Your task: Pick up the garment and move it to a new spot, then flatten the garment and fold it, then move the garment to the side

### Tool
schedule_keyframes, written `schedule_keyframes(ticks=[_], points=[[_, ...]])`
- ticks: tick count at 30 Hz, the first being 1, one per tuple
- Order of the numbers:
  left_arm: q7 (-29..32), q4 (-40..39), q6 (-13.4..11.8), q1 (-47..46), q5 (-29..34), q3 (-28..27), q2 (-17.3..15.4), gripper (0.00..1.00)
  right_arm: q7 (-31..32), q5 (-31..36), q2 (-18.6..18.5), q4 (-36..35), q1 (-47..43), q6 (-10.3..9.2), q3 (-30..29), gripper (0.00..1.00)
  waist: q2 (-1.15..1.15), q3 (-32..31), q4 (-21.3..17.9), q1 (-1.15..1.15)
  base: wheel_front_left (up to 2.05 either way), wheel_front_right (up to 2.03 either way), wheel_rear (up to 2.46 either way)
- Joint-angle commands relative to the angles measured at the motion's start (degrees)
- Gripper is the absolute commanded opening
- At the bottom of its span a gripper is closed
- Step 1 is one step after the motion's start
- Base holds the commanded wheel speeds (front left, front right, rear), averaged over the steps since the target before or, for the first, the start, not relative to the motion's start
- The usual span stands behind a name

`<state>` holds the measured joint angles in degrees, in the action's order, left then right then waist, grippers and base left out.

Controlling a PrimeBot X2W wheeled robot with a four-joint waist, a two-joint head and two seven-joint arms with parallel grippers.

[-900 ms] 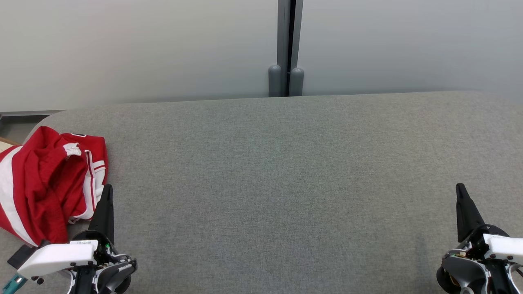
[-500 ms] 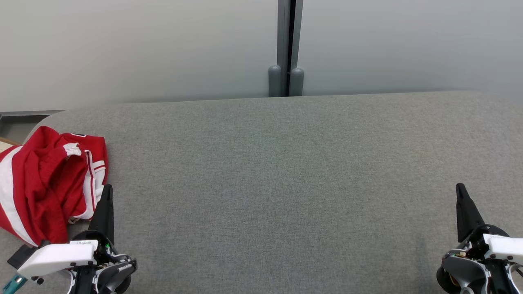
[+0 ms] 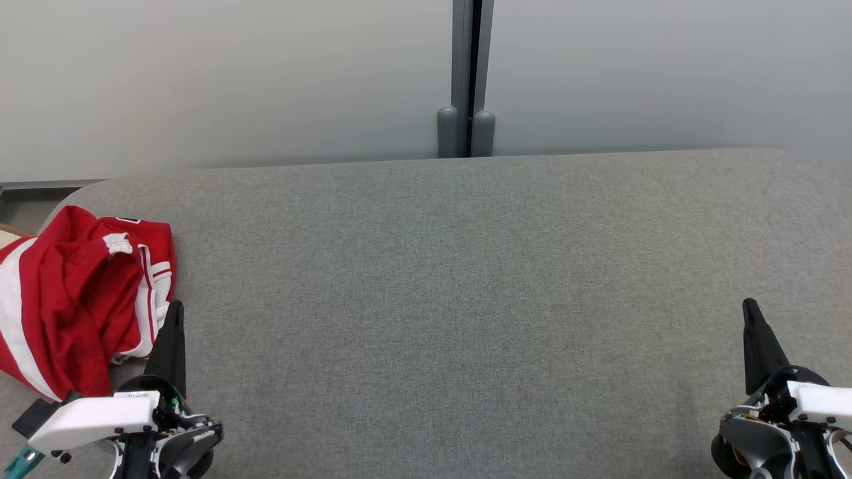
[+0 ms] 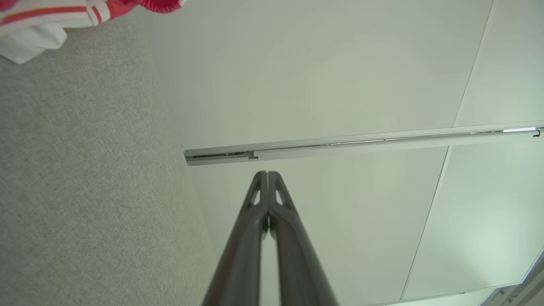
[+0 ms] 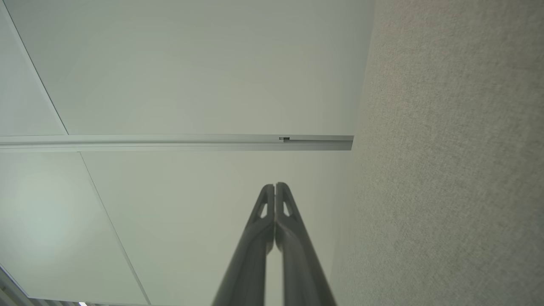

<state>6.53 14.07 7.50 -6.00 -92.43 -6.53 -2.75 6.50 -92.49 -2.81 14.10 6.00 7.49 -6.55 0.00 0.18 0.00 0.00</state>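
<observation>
Surface (image 3: 466,299) covered in grey woven cloth takes most of the head view, with a rounded corner at the far left. Behind it stand pale wall panels (image 3: 233,80), joined by a grey vertical post (image 3: 471,73) near the middle.

The red garment with white stripes (image 3: 80,293) lies in a crumpled heap at the left side of the surface, close to that rounded corner. Its long axis runs roughly from the far side toward the robot. The folds hide which end is the collar or hem, so I cannot tell which way it points. The left border of the head view cuts off its outer part. In the left wrist view a white and red edge of it (image 4: 51,12) shows in the top left corner.

The left claw (image 3: 176,306) is just beside the near right edge of the garment; contact is not clear. Its two dark fingers are pressed together with nothing between them (image 4: 267,173). The right claw (image 3: 749,304) is far across the surface at the right, also with fingers together and empty (image 5: 275,185).
</observation>
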Motion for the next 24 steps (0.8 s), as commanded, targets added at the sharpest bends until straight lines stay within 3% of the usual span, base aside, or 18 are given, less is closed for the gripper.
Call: schedule_keyframes(ticks=[1,24], points=[[0.1,0.1,0.2,-0.6,0.1,-0.1,-0.1,0.0,0.0,0.2,-0.1,0.1,0.7,0.0,0.1,0.0,0.0,0.0,0.0,0.0,0.0,0.0,0.0],[0.1,0.1,0.2,-0.6,0.1,-0.1,-0.1,0.0,0.0,0.2,-0.1,0.1,0.7,0.0,0.1,0.0,0.0,0.0,0.0,0.0,0.0,0.0,0.0]])
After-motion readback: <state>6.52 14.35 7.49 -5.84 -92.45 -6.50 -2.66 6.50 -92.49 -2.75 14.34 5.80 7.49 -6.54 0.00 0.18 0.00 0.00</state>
